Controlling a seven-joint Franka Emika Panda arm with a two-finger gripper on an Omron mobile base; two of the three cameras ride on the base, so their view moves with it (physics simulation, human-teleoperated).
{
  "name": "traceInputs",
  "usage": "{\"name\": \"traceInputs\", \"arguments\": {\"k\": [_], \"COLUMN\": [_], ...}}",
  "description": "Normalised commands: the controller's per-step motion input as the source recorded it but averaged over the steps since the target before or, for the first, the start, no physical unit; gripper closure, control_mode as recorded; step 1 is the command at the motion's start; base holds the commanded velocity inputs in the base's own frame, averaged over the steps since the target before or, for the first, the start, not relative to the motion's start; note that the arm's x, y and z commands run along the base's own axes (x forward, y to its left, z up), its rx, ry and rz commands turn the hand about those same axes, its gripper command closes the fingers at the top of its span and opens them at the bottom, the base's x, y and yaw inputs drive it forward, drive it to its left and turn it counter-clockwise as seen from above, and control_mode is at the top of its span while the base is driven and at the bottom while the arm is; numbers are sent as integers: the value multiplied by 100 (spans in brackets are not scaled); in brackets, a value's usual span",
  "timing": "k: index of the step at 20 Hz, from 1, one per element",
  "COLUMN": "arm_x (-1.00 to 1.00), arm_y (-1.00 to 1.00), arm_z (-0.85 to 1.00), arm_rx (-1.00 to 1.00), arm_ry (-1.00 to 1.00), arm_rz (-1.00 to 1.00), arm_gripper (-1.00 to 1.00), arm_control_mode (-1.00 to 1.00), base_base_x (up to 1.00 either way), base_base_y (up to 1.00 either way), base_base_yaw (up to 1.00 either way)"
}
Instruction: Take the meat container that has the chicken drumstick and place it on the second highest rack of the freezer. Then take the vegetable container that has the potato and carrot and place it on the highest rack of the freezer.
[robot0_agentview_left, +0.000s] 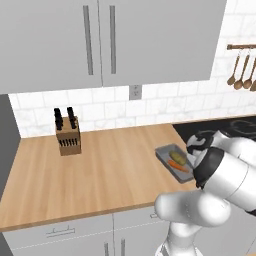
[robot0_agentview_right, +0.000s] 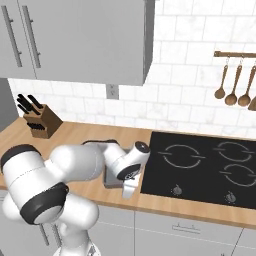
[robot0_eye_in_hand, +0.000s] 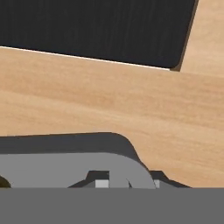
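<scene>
Jaws straddle the rim of the shallow grey vegetable tray (robot0_agentview_left: 167, 159) holding the orange carrot (robot0_agentview_left: 178, 166) and tan potato (robot0_agentview_left: 178, 157) on the wooden tabletop (robot0_agentview_left: 100, 170).

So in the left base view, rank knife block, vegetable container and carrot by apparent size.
1. vegetable container and knife block: look about alike, and the arm hides part of the container, so no ranking.
2. carrot: clearly smallest.

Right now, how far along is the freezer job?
Only the vegetable container sits on the counter, potato and carrot inside, so the meat container's step is likely finished. In hand: the gripper is down at the tray's rim, fingers closing. Left: lifting it and shelving it on the highest rack.
</scene>
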Motion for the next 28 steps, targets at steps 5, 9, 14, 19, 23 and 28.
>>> {"name": "traceInputs", "arguments": {"k": [5, 9, 14, 19, 23, 28], "arm_x": [0, 0, 0, -18, -39, -61], "arm_y": [5, 0, 4, 25, 36, 49], "arm_z": [-5, 4, 63, 100, 82, 43], "arm_rx": [0, 1, 0, -6, -5, -9], "arm_ry": [2, 0, -7, -14, -2, 0], "arm_rz": [0, -4, -3, 0, 0, 0], "arm_gripper": [100, 100, 100, 100, 100, 100], "arm_control_mode": [-100, -100, -100, -100, -100, -100], "base_base_x": [0, 0, 0, 0, 0, 0], "base_base_y": [0, 0, 0, 0, 0, 0], "base_base_yaw": [0, 0, 0, 0, 0, 0]}}
